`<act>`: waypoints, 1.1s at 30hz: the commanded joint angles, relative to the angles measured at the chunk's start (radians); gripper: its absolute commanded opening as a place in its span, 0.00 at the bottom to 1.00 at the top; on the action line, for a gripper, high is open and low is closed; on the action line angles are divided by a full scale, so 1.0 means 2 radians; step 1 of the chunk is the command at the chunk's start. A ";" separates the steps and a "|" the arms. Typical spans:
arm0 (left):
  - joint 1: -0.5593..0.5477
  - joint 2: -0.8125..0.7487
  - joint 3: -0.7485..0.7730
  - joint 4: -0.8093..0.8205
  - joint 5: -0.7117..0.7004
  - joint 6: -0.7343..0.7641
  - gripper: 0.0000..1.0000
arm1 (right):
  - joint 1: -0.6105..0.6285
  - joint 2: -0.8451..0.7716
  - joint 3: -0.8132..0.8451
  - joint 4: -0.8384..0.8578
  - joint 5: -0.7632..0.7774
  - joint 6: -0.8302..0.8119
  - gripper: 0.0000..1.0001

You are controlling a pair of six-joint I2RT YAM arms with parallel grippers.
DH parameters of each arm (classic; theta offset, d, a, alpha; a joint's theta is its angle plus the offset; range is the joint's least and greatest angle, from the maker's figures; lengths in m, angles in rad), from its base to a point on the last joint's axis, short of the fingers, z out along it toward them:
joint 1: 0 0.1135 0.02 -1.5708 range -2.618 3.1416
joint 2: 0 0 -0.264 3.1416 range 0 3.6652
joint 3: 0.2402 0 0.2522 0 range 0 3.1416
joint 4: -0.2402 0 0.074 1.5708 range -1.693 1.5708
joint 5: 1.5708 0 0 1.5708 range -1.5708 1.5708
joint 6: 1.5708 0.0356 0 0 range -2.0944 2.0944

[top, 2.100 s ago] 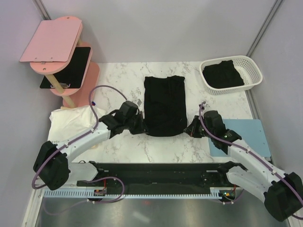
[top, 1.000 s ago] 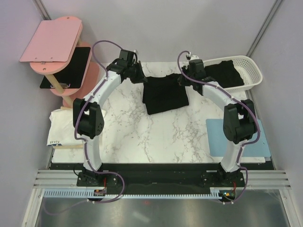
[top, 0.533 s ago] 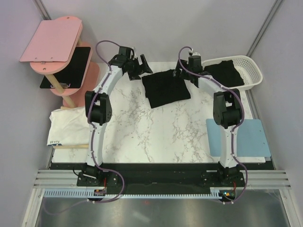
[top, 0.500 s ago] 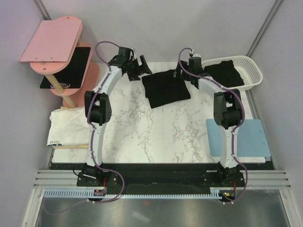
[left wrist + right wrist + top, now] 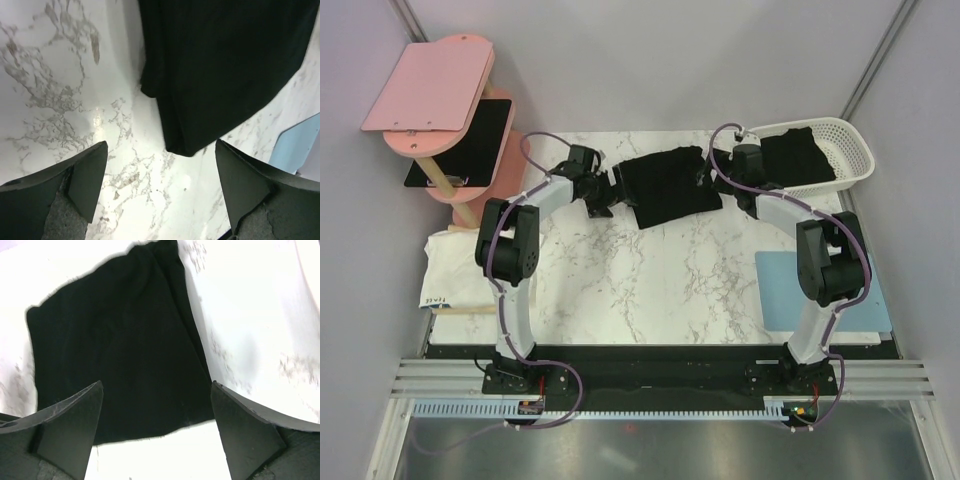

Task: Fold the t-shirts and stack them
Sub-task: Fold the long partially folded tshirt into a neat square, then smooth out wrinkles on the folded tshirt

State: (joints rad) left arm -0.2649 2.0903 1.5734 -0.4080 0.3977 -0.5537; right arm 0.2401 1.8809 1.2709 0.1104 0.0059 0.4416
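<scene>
A black t-shirt [image 5: 668,185] lies folded flat at the far middle of the marble table. My left gripper [image 5: 608,190] stands open just off its left edge. In the left wrist view the folded t-shirt [image 5: 225,65] fills the upper right, and the left gripper [image 5: 160,165] holds only bare marble between its fingers. My right gripper [image 5: 713,173] stands open at the shirt's right edge. Seen from the right wrist, the right gripper [image 5: 156,400] hovers over the near hem of the t-shirt [image 5: 120,350]. Another black t-shirt [image 5: 798,158] lies in the white basket [image 5: 860,150].
A pink tiered stand [image 5: 430,95] holding a glossy black rectangle [image 5: 465,140] is at the far left. A white cloth [image 5: 470,265] lies at the left edge. A pale blue mat [image 5: 825,290] lies at the right edge.
Both grippers went from shut on the shirt's near edge to open, letting it go. The shirt now lies folded shorter, and both arms have drawn back to its sides.
</scene>
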 commanded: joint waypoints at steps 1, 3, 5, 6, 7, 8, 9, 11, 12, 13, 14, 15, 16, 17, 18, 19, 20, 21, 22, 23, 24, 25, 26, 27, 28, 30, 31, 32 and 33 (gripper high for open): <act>-0.009 -0.012 -0.060 0.085 0.026 -0.033 0.93 | 0.001 -0.016 -0.042 0.032 -0.002 0.006 0.93; -0.012 -0.009 -0.073 0.100 0.028 -0.037 0.92 | 0.001 -0.012 -0.049 0.038 -0.001 0.006 0.87; -0.016 -0.007 -0.077 0.110 0.029 -0.043 0.92 | 0.002 0.000 -0.044 0.039 -0.002 0.005 0.85; -0.018 -0.005 -0.079 0.113 0.029 -0.044 0.92 | 0.002 0.004 -0.041 0.039 -0.002 0.005 0.85; -0.019 -0.004 -0.078 0.114 0.028 -0.048 0.92 | 0.001 0.015 -0.037 0.037 0.000 0.003 0.85; -0.020 -0.002 -0.077 0.117 0.028 -0.049 0.92 | 0.002 0.020 -0.030 0.034 0.003 0.003 0.85; -0.021 0.003 -0.076 0.120 0.028 -0.050 0.92 | 0.002 0.027 -0.028 0.033 0.008 0.002 0.85; -0.022 0.009 -0.070 0.121 0.030 -0.054 0.91 | 0.002 0.034 -0.026 0.033 0.017 0.001 0.84; -0.024 0.014 -0.063 0.123 0.032 -0.057 0.89 | 0.003 0.041 -0.025 0.032 0.019 0.001 0.81; -0.027 0.023 -0.059 0.123 0.034 -0.061 0.87 | 0.002 0.044 -0.025 0.031 0.028 0.003 0.80; -0.028 0.029 -0.055 0.123 0.034 -0.062 0.85 | 0.003 0.046 -0.028 0.031 0.032 0.004 0.79; -0.029 0.032 -0.047 0.125 0.034 -0.064 0.80 | 0.002 0.050 -0.030 0.031 0.034 0.005 0.79; -0.032 0.042 -0.041 0.127 0.034 -0.064 0.75 | 0.002 0.052 -0.032 0.032 0.035 0.005 0.77; -0.032 0.047 -0.037 0.127 0.035 -0.066 0.70 | 0.002 0.055 -0.039 0.041 0.035 0.007 0.69; -0.032 0.052 -0.028 0.130 0.037 -0.068 0.55 | 0.003 0.057 -0.044 0.046 0.035 0.009 0.62; -0.032 0.062 -0.023 0.131 0.039 -0.070 0.42 | 0.002 0.057 -0.049 0.051 0.034 0.009 0.35; -0.032 0.066 -0.017 0.130 0.040 -0.071 0.25 | 0.002 0.060 -0.055 0.056 0.030 0.011 0.26; -0.032 0.071 -0.008 0.130 0.041 -0.072 0.03 | 0.003 0.062 -0.056 0.056 0.027 0.012 0.20; -0.032 0.074 -0.004 0.127 0.040 -0.072 0.02 | 0.002 0.064 -0.057 0.056 0.022 0.012 0.11; -0.032 0.076 -0.001 0.126 0.040 -0.073 0.02 | 0.002 0.064 -0.062 0.057 0.012 0.013 0.09; -0.032 0.075 -0.003 0.126 0.040 -0.071 0.02 | 0.003 0.063 -0.065 0.058 0.006 0.014 0.08; -0.032 0.074 -0.005 0.126 0.040 -0.071 0.02 | 0.005 0.062 -0.067 0.056 0.000 0.012 0.06; -0.032 0.071 -0.010 0.126 0.040 -0.070 0.02 | 0.006 0.060 -0.072 0.049 -0.002 0.012 0.06; -0.032 0.062 -0.022 0.126 0.040 -0.068 0.02 | 0.008 0.055 -0.076 0.046 -0.001 0.012 0.06; -0.032 0.056 -0.030 0.127 0.040 -0.068 0.02 | 0.010 0.053 -0.081 0.044 -0.014 0.012 0.06; -0.032 0.036 -0.058 0.128 0.040 -0.061 0.02 | 0.016 0.039 -0.098 0.035 -0.023 0.012 0.06; -0.032 0.029 -0.069 0.128 0.039 -0.058 0.02 | 0.019 0.034 -0.104 0.030 -0.024 0.012 0.06; -0.032 0.022 -0.092 0.130 0.040 -0.056 0.02 | 0.023 0.028 -0.118 0.020 -0.024 0.012 0.06; -0.032 0.004 -0.103 0.132 0.040 -0.054 0.02 | 0.031 0.016 -0.126 0.016 -0.028 0.012 0.06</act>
State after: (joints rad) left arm -0.3248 2.1952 1.4685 -0.1318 0.4770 -0.6868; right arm 0.2543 1.9774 1.1015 0.2260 0.0071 0.4664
